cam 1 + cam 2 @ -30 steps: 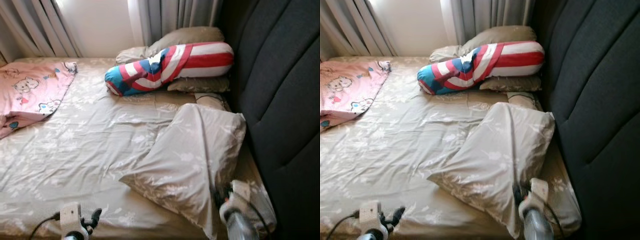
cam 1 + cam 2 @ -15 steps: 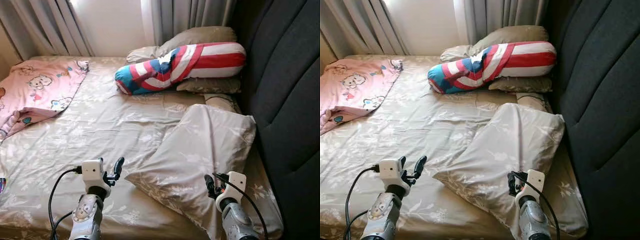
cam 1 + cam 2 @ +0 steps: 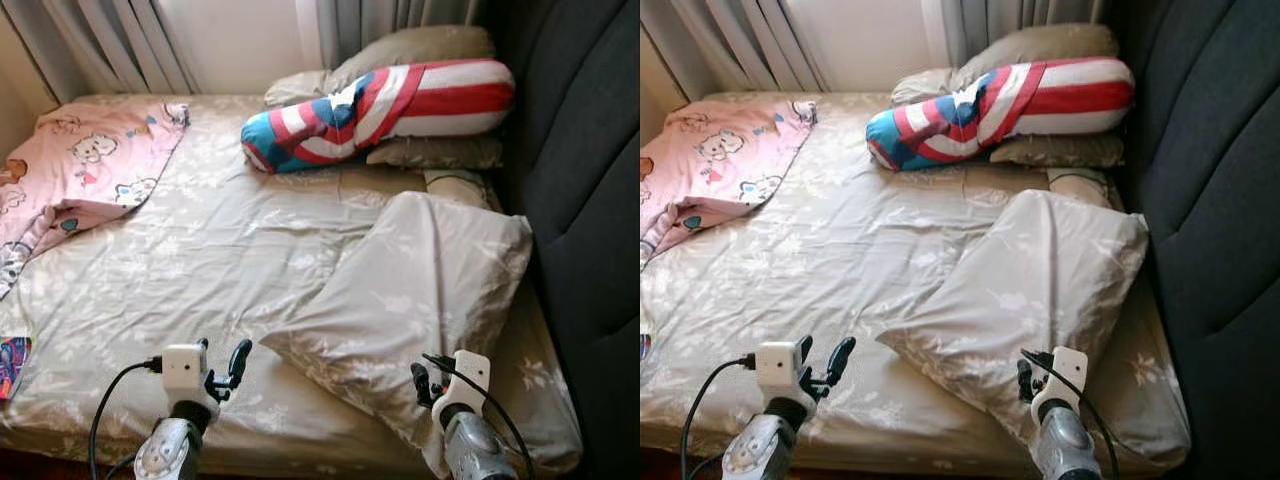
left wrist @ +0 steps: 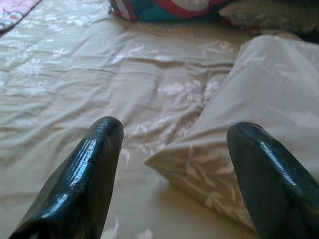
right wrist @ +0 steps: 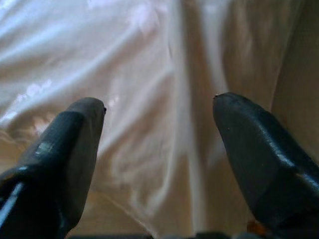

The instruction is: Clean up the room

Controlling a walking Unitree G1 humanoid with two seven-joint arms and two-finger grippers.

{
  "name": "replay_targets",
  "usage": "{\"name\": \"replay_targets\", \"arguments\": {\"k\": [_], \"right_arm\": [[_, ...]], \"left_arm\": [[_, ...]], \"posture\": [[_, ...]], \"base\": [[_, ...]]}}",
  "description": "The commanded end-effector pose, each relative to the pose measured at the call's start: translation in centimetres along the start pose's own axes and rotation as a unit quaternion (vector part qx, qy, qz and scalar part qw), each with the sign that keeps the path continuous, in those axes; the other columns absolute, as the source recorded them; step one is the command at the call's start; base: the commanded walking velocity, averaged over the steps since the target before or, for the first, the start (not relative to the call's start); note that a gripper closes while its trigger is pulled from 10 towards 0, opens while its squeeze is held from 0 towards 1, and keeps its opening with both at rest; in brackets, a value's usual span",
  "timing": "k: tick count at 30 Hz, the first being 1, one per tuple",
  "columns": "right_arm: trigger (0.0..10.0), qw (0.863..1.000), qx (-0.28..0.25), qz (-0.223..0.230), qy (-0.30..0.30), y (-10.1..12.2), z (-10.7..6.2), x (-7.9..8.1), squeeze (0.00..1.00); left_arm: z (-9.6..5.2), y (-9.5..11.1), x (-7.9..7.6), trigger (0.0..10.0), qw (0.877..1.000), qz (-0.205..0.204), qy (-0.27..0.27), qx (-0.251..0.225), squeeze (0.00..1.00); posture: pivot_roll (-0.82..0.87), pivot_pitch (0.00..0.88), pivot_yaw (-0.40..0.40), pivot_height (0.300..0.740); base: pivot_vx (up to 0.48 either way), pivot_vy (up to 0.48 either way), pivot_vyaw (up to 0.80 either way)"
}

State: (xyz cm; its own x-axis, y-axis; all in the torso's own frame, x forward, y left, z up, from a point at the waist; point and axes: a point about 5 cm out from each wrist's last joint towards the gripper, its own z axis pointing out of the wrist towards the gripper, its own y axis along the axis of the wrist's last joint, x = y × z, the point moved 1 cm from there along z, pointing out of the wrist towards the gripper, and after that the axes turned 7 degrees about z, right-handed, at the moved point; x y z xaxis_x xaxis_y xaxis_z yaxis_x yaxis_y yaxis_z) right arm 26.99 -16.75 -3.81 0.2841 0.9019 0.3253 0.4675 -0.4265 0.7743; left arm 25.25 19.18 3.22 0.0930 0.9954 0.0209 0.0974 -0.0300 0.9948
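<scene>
A large beige floral pillow (image 3: 415,295) lies askew on the right half of the bed, one corner pointing toward the near edge. My right gripper (image 5: 159,124) hovers open at the pillow's near edge, with pillow fabric just ahead of its fingers (image 3: 420,380). My left gripper (image 3: 222,358) stands open above the bare sheet (image 3: 200,260), just left of that pillow corner (image 4: 169,164). A red, white and blue striped bolster (image 3: 380,105) rests at the head of the bed. A pink cartoon blanket (image 3: 90,170) is rumpled at the far left.
A dark padded headboard (image 3: 590,200) runs along the right side. Two beige pillows (image 3: 420,45) sit behind and under the bolster. Grey curtains (image 3: 120,40) hang at the back. A colourful item (image 3: 10,365) lies at the bed's left edge.
The camera has shifted and now looks from higher up. The left gripper now shows higher up in view. The pillow, bolster and blanket lie as before.
</scene>
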Motion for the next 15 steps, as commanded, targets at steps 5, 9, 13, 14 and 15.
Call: {"name": "replay_targets", "arguments": {"k": [5,9,13,14,15], "right_arm": [[10.0,0.999,0.01,0.018,-0.025,-0.6,-0.2,-0.5,1.0],[10.0,0.999,0.014,0.017,-0.031,-0.7,-0.2,-0.6,0.0],[10.0,0.999,0.011,0.02,-0.037,-0.7,-0.2,-0.7,0.0],[10.0,0.999,0.011,0.02,-0.037,-0.7,-0.2,-0.7,0.0],[10.0,0.999,0.009,0.021,-0.044,-0.7,-0.2,-0.9,0.0]], "left_arm": [[-1.1,0.5,0.2,10.0,1.0,0.01,-0.005,0.011,0.0],[-1.5,1.0,0.1,10.0,1.0,0.01,-0.012,0.013,0.0],[-1.9,1.1,-0.1,10.0,1.0,0.007,-0.022,0.021,0.0],[-1.9,1.1,-0.1,10.0,1.0,0.007,-0.022,0.021,0.0],[-2.1,1.0,-0.1,10.0,0.999,0.007,-0.024,0.025,0.0]], "posture": [[0.1,0.22,0.066,0.74],[0.11,0.246,0.077,0.74],[0.12,0.258,0.086,0.74],[0.12,0.258,0.086,0.74],[0.12,0.264,0.088,0.74]], "base": [[0.0,0.0,0.0],[0.0,0.0,0.0],[0.0,0.0,0.0],[0.0,0.0,0.0],[0.0,0.0,0.0]]}}
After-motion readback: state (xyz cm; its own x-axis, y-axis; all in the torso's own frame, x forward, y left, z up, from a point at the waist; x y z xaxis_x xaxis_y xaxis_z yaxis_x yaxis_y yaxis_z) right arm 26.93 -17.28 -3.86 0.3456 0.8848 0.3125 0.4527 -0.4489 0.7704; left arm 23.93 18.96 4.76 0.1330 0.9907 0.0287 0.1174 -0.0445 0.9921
